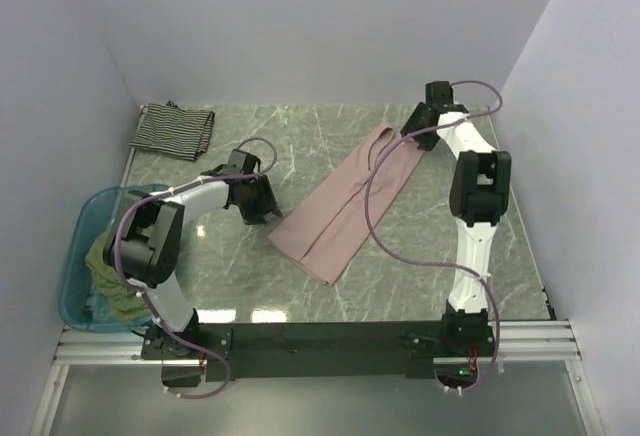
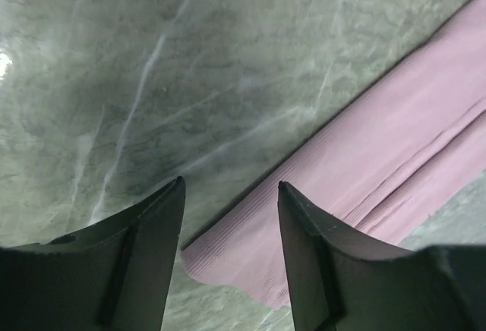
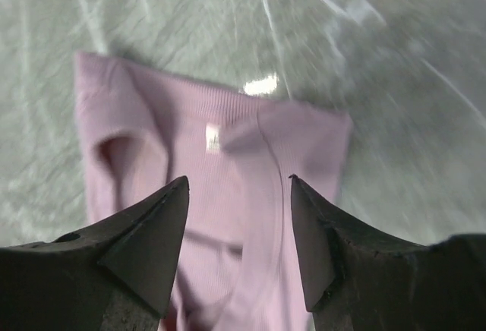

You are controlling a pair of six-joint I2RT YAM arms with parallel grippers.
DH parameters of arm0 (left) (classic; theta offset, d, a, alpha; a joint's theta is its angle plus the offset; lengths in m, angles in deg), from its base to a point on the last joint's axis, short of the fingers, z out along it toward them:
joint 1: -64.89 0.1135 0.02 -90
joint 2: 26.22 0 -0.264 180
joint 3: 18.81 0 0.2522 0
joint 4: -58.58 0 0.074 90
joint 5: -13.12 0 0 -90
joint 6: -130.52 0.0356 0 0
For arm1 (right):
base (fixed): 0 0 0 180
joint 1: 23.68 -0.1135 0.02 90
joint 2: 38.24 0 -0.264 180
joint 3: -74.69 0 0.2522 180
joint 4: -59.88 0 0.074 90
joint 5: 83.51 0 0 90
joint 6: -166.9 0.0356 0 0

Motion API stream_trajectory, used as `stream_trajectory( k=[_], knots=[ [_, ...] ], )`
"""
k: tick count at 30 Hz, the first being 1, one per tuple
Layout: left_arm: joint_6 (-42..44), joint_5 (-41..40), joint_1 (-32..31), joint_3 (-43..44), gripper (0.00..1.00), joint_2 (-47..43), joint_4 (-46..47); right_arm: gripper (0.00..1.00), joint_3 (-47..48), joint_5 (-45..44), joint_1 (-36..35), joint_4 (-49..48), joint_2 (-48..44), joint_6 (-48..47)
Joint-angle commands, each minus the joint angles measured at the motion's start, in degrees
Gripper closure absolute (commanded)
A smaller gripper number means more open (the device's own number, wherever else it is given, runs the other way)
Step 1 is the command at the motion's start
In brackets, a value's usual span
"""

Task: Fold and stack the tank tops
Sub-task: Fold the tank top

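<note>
The dusty-pink tank top [image 1: 345,206] lies flat on the surface [image 1: 300,136], already doubled lengthwise into a long narrow band. Its long axis runs on a diagonal from near the middle of the surface up toward the far right corner. The hem end is the one nearer the middle, and the strap and neck end points at the far right corner. Each arm is closer to one end. The left end effector [image 2: 230,187] sits low just off the hem end, on its left side; its jaws are spread and hold nothing, and in the left wrist view the hem corner lies just ahead, under the gap and toward the left finger. The right end effector [image 3: 239,181] hangs over the strap end, also spread and empty, with the neckline and its small white label [image 3: 213,138] straight ahead between the fingers. The next fold, I judge, is across this long axis, so both arms would carry the hem end up the diagonal toward the straps. The striped tank top [image 1: 172,129] lies folded at the far left corner, and the olive one [image 1: 110,276] is bunched in the blue tub [image 1: 80,226] at the near left edge.
</note>
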Motion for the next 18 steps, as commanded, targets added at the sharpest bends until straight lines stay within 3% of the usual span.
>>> stream_trajectory(
  k=[1,7,11,18],
  knots=[
    [1.83,0.79,-0.18,-2.61,0.41,-1.83,0.43,0.37,-3.51,-4.17,0.01,-4.25,-13.08,-0.22],
    [0.95,1.76,-0.7,-8.06,0.42,-3.33,1.31,0.37,-27.74,-4.1,-2.36,-11.54,-33.03,4.17],
    [-1.77,0.35,-1.85,-13.08,0.45,-5.96,2.71,0.37,-46.45,-5.85,-7.72,-15.77,-44.99,6.72],
    [-7.74,-3.16,-5.98,-20.46,0.5,-8.87,6.49,0.37,-65.73,-8.13,-18.61,-17.61,-62.92,14.01]
  ],
)
